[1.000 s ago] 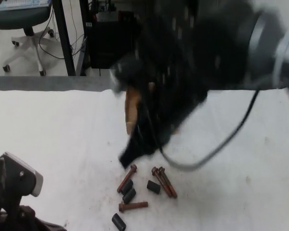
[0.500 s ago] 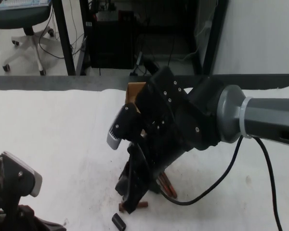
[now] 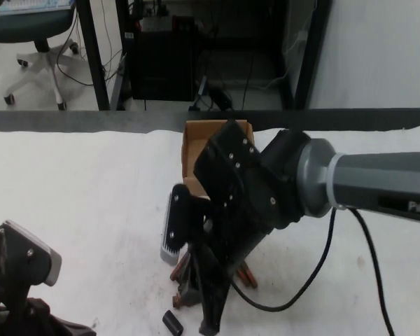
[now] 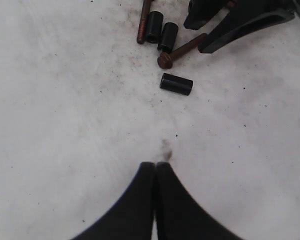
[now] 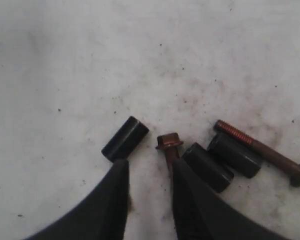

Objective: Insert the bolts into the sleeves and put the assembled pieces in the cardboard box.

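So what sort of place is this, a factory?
More likely a lab or workshop room than a factory: a robot arm hangs over a white-covered bench strewn with bolts and sleeves, while an office chair and dark equipment with loose cables stand behind.

An office chair stands at the upper left of the frame. A black desk leg and a black box sit top centre, with a white wall at the upper right.
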Tool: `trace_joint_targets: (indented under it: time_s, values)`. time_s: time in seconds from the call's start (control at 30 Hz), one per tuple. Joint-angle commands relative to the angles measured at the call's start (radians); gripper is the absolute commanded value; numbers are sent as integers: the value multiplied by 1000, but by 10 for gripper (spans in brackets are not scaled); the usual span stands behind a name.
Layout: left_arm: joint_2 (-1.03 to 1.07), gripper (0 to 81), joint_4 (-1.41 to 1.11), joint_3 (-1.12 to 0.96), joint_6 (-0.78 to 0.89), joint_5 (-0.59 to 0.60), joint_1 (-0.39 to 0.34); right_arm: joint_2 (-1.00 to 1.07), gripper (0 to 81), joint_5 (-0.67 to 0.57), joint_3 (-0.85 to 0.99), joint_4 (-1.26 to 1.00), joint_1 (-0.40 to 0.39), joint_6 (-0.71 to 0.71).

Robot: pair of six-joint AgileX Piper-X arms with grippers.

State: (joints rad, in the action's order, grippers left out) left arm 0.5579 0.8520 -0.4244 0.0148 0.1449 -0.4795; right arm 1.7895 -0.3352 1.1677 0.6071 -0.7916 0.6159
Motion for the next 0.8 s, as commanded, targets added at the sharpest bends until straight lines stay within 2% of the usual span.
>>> trace_joint_targets:
  time_s: [0.0, 0.77]
  values:
    - [-7, 3, -11, -10, -8, -13, -2, 24, 285, 27, 3, 18, 0, 52]
    - [-7, 3, -11, -10, -8, -13, -2, 106, 285, 122, 6, -34, 0, 136]
